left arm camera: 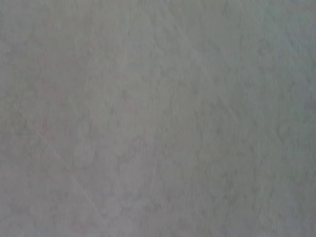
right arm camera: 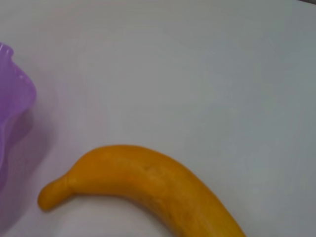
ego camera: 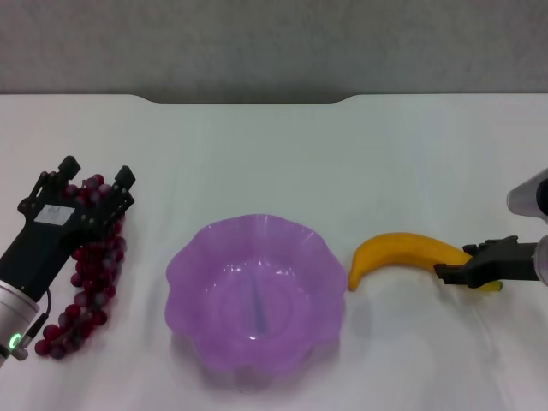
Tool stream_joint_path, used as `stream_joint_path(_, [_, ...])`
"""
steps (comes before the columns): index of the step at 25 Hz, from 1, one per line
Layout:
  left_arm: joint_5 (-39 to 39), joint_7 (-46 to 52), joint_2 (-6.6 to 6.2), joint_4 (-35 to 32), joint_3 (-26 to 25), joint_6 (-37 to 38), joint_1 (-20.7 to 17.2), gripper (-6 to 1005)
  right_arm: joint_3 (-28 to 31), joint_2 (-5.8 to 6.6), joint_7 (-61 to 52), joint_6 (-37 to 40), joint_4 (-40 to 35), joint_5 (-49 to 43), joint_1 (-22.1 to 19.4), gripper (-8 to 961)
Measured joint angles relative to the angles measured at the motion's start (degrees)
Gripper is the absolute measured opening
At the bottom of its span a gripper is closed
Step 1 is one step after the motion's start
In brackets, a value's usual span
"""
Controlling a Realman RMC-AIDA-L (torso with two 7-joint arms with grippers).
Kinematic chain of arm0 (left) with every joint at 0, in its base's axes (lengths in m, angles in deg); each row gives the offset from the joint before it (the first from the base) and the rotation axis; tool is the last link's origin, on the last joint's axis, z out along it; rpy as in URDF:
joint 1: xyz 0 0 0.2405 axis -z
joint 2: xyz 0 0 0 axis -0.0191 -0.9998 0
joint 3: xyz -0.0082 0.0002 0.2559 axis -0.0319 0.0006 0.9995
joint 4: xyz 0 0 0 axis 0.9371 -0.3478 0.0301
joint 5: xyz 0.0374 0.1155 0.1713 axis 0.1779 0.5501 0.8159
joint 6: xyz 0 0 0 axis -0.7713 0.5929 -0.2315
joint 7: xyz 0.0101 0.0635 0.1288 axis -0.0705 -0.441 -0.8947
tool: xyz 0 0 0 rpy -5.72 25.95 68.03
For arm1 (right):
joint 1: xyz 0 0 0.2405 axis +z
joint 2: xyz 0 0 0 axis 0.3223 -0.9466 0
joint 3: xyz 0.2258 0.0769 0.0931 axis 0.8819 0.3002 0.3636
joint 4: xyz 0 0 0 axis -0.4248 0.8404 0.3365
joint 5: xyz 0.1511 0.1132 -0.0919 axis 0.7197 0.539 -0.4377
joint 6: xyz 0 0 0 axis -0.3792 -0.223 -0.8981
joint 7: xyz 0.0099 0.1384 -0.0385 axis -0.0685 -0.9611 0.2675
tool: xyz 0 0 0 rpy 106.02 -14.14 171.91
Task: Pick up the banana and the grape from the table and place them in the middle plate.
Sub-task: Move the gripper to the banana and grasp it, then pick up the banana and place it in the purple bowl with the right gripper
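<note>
The grape (ego camera: 86, 291) lies as a long dark red bunch at the left of the table (ego camera: 274, 163). My left gripper (ego camera: 96, 171) is high above the table, in front of its far end in the head view, open, with grapes showing between the two black fingers (ego camera: 125, 178). The left wrist view holds only blank grey wall. The purple, wavy-rimmed middle plate (ego camera: 184, 265) sits at centre front with nothing in it; its edge (right arm camera: 15, 98) also shows in the right wrist view. The banana (ego camera: 398, 253) rests on the table just right of the plate, seen close up (right arm camera: 148, 182). My right gripper (ego camera: 475, 261) is at the banana's right end.
The white tabletop has a notched far edge (ego camera: 248, 100) with a grey wall behind it. Bare table lies between the plate and that edge. Nothing else stands on it.
</note>
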Motion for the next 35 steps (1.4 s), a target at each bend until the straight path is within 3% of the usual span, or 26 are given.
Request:
stream_joint_path(16, [0.00,0.03,-0.03,0.00,0.00,0.00,-0.24,894,0.01,0.02,-0.06,-1.55,0.04,-0.02,-0.62,668])
stream_joint_path(21, [0.00,0.03,-0.04,0.00,0.00,0.04,-0.25,893,0.01,0.01,-0.05,-2.09,0.12,0.05,-0.76,491])
stream_joint_path(28, [0.00,0.03,-0.11,0.00,0.00,0.09,-0.41,893,0.06,-0.04,-0.31,-4.42,1.09,1.81,-0.28,487])
stream_joint_path(35, [-0.01,0.03,-0.12,0.00,0.00,0.06,-0.43,894,0.08,-0.03,0.16,3.48,8.30,9.05,0.93,487])
